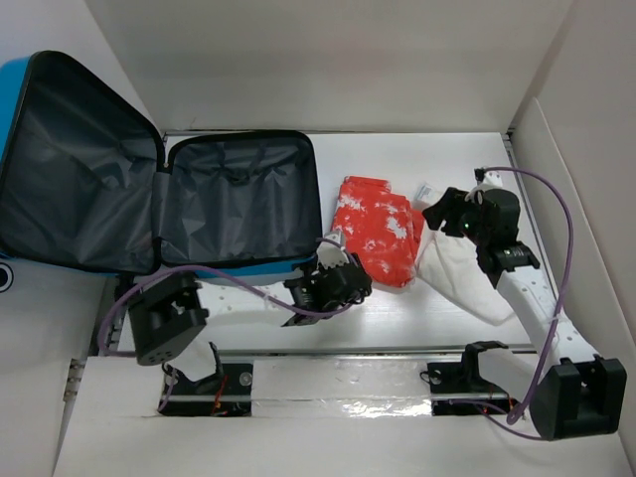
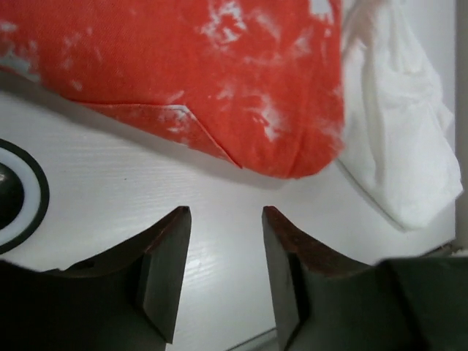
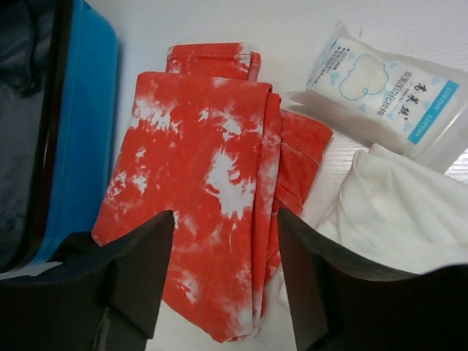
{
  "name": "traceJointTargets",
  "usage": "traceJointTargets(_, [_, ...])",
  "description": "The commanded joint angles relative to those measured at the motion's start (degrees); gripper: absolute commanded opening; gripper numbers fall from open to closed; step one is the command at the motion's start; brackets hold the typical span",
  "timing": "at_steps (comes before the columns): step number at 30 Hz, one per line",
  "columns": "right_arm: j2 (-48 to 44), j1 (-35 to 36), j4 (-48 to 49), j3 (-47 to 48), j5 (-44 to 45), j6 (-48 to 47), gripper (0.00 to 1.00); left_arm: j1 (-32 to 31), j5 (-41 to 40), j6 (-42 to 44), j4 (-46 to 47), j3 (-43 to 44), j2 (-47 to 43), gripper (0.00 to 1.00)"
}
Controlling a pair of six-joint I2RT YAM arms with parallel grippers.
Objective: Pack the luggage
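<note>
Top view. Noted the luggage (image 1: 234,204) on the table (image 1: 417,149), to the left of all else, both halves open. Judged step: fetching the red tie-dye garment (image 1: 378,229) lying just right of the luggage. Left gripper (image 1: 350,273) low at the garment's near end, close by the luggage's right-hand near corner. Right gripper (image 1: 442,211) further right of the luggage, over a white garment (image 1: 452,268).

Left wrist view. Left gripper (image 2: 223,216) spread and empty, fingertips just short of the red garment's (image 2: 219,73) folded edge, bare table between. To do it well: push forward low, slide one finger under the fold, pinch every layer, then lift clear of the shell rim. Avoid snagging the white garment (image 2: 398,139) touching it on the side away from the luggage.

Right wrist view. Right gripper (image 3: 225,216) likewise spread, gripping nothing, hovering above the red garment (image 3: 197,183). Small sealed packet (image 3: 384,91) beyond, further from the luggage.

Look of the luggage (image 3: 80,131): bright-blue hard shell, dark grey fabric lining, black zip edging, lid half tilted back, nothing seen packed inside. Print and wheels not made out.
</note>
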Motion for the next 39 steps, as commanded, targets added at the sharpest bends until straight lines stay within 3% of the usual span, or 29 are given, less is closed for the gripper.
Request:
traceJointTargets(1, [-2.4,1.8,2.5,1.3,-3.3,-0.5,0.66,-0.1,-2.8,-11.7,-2.3,4.0,5.7,0.44])
traceJointTargets(5, [-5.4,5.7,1.4,0.5,-2.5,-0.5,0.74,1.9,-2.9,-15.6,-4.6,6.2,11.0,0.85])
traceJointTargets(7, [-6.8,7.8,0.6,0.0,-2.2,-0.8,0.74,3.1,-2.6,-19.2,-7.0,9.0,14.1,0.95])
traceJointTargets(18, [-12.5,13.4,-0.9,-0.6,-2.1,-1.0,0.74,5.2,-4.4,-26.1,-8.7,19.6,25.5,0.98])
traceJointTargets(31, [-14.2,14.0,0.2,-1.0,-1.7,-0.2,0.74,22.1,0.6,-5.6,-6.9,35.0,32.7,0.93])
traceJointTargets(36, [-13.3,14.0,1.4,-1.5,-2.2,0.1,0.74,24.0,2.2,-5.1,-6.3,34.1,33.0,0.93])
traceJointTargets(39, [-13.0,14.0,1.3,-1.3,-2.1,-0.3,0.74,21.7,1.6,-6.1,-7.9,32.7,32.6,0.89])
